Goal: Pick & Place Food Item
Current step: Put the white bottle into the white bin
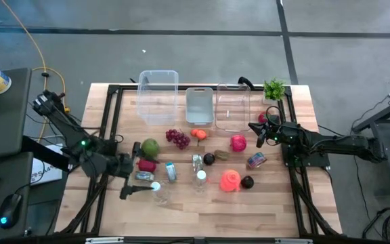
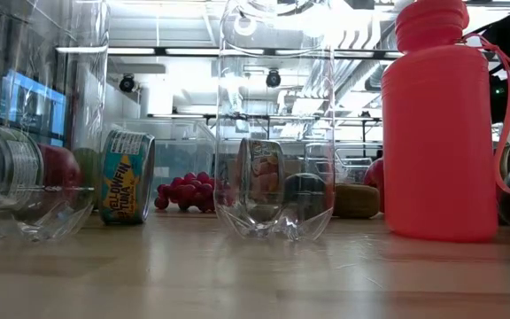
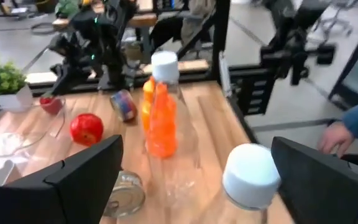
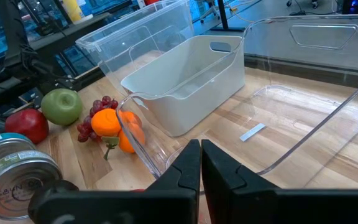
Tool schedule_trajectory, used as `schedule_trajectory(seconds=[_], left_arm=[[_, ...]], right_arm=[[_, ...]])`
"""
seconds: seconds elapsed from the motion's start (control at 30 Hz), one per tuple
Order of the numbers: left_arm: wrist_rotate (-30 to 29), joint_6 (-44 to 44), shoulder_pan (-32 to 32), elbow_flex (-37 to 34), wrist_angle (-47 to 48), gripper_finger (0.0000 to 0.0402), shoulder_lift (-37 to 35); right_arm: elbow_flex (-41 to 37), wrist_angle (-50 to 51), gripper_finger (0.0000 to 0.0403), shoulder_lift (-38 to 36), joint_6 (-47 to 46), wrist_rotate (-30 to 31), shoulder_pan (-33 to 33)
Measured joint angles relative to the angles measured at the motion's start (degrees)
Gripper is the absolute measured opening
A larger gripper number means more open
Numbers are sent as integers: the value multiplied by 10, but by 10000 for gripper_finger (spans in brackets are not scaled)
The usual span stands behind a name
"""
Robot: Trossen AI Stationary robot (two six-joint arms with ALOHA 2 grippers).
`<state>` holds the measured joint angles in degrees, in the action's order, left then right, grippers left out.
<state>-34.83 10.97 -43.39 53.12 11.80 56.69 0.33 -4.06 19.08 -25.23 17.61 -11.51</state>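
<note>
Food lies across the middle of the table: a green apple (image 1: 150,147), purple grapes (image 1: 177,138), an orange (image 1: 198,134), a red fruit (image 1: 238,142), a kiwi (image 1: 222,155), dark plums (image 1: 247,181) and tins (image 1: 171,171). My left gripper (image 1: 139,171) hangs open above the table's left part, over a red fruit (image 1: 146,165) and a tin (image 1: 144,176). In its wrist view the wide-apart fingers (image 3: 86,174) frame a white-capped clear bottle (image 3: 250,174) without touching it. My right gripper (image 4: 201,165) is shut and holds nothing, at the near corner of the right clear bin (image 1: 233,107).
Two clear bins (image 1: 158,95) and a grey bin (image 1: 199,105) stand in a row at the far edge, with a small potted plant (image 1: 274,89) at the far right. Clear bottles (image 1: 200,177) and a red bottle (image 1: 230,180) stand near the front. A person's hand (image 3: 337,137) shows beyond the table.
</note>
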Motion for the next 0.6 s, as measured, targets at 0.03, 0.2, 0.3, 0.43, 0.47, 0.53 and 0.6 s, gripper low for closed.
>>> schedule_trajectory(seconds=[0.03,0.2,0.3,0.43,0.47,0.53,0.6], left_arm=[[0,-2,-4,0,-10,399,7],[0,7,-18,0,-33,399,13],[0,9,-18,0,-31,399,13],[-10,10,-16,0,-33,399,13],[-10,10,-15,0,-33,399,13],[-11,14,-13,0,-33,399,13],[-11,14,-13,0,-33,399,13]], right_arm=[[0,0,3,0,0,0,0],[0,0,3,0,0,0,0],[0,0,3,0,0,0,0],[0,0,3,0,0,0,0],[0,0,3,0,0,0,0],[0,0,3,0,0,0,0],[0,0,3,0,0,0,0]])
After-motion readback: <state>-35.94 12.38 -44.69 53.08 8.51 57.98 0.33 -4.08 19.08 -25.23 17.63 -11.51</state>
